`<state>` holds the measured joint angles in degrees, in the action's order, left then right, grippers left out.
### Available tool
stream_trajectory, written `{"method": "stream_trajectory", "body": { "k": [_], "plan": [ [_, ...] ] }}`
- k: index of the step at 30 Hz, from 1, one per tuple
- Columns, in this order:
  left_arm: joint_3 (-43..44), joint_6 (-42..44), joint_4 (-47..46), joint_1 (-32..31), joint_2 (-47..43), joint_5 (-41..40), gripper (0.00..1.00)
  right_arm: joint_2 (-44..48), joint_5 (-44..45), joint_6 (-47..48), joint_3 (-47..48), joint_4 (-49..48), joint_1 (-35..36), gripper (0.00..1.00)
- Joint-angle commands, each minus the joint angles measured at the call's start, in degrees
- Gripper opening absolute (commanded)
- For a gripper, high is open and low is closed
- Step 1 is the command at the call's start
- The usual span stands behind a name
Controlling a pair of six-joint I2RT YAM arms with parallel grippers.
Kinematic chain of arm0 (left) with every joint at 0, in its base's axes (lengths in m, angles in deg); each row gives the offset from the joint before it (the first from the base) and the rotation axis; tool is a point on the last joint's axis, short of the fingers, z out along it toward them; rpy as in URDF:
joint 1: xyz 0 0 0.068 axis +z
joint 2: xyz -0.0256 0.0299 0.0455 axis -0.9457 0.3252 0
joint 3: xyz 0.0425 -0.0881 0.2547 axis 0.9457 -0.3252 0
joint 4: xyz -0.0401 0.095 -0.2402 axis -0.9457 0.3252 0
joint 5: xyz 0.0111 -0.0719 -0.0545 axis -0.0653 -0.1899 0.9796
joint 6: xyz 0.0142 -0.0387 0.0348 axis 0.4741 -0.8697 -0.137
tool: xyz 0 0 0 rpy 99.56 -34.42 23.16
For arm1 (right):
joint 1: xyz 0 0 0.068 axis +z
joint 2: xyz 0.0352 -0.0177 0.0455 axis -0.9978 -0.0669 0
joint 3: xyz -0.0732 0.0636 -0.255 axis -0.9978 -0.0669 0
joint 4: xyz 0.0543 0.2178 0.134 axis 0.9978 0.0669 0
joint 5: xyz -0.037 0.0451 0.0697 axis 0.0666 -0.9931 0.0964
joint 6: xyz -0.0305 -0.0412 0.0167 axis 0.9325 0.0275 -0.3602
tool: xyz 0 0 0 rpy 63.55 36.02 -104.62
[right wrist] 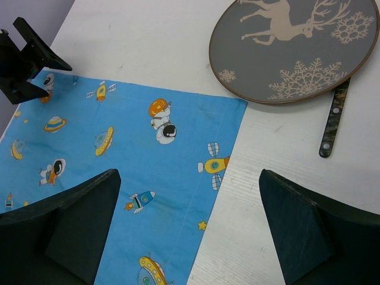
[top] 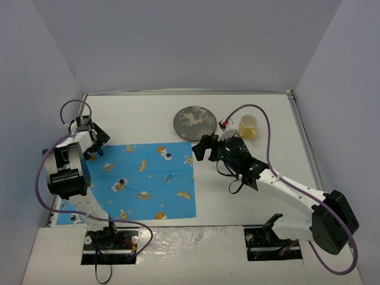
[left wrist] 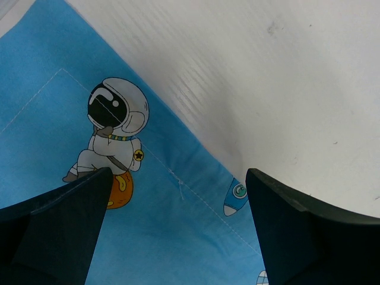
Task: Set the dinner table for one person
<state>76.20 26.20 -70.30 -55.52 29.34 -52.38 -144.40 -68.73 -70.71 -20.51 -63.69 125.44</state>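
Our right gripper (top: 205,147) hangs over the desk (top: 142,113) at the far right corner of the blue space-print placemat (top: 148,178). Its fingers are spread wide with nothing between them; the right wrist view shows only cloth and white desk in the gap. Just beyond it lies the grey reindeer plate (top: 194,122), flat on the desk, with its near rim meeting the placemat's corner. We cannot tell whether it only touches that corner or overlaps it slightly. A dark mottled utensil handle (right wrist: 332,119) pokes out from under the plate's right side, and the rest of it is hidden. Further right stands a yellow cup (top: 248,123), near the plate but apart from it.

Our left gripper (top: 95,138) sits low at the placemat's far left corner, also parted and empty. Its wrist view shows the cloth's stitched edge and an astronaut print between the fingers.

The desk itself fills the whole work area, and the placemat lies spread flat on its near left part. We judge that laying the mat is done and that the step in hand is fetching the plate.

The next move calls for the right gripper to reach forward and take the plate by its near rim. A flat plate offers little to pinch, so one finger must get under the edge. The plate then has to come to the middle of the mat without dragging the cloth. The utensil underneath may shift when the plate lifts.
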Motion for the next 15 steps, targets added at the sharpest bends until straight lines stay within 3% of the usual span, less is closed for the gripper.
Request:
{"method": "stream_trajectory", "body": {
  "k": [1,15],
  "plan": [
    [1.42,-1.22,-3.23,0.41,-0.31,0.69,0.92,0.38,1.49,-0.48,0.54,-3.84,-0.51,1.0],
    [2.74,-1.14,-3.83,0.41,2.26,1.44,0.92,-1.42,1.18,-1.11,0.11,-4.63,-0.6,1.0]
  ]
}}
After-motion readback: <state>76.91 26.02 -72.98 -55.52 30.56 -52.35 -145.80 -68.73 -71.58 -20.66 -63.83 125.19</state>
